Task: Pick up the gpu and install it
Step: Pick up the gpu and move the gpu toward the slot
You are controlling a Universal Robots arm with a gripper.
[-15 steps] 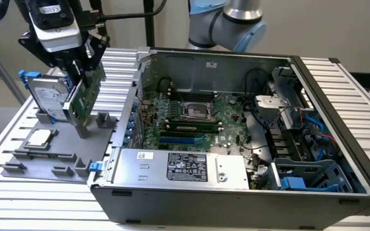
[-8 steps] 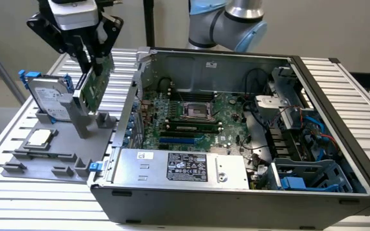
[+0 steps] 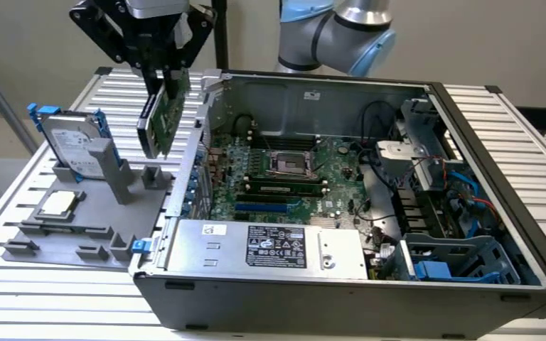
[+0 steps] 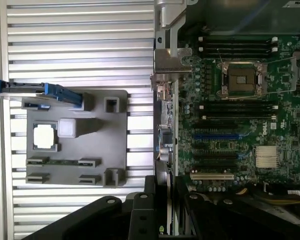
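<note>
On the exterior view's left, 1 hard drive (image 3: 74, 142) stands upright in a grey holder (image 3: 55, 238) on the table (image 3: 26, 291), with a square chip (image 3: 57, 204) lying near it. The gripper (image 3: 166, 74) pinches the gpu (image 3: 161, 121) by its top edge. It hangs in the air just beside the side wall of the open computer case (image 3: 349, 270).

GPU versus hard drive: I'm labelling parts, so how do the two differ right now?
The gpu hangs in the gripper, off the grey holder; the hard drive stands slotted in that holder. The gpu is a thin green board; the hard drive is thicker, silver with a blue frame. Both stand on edge.
</note>
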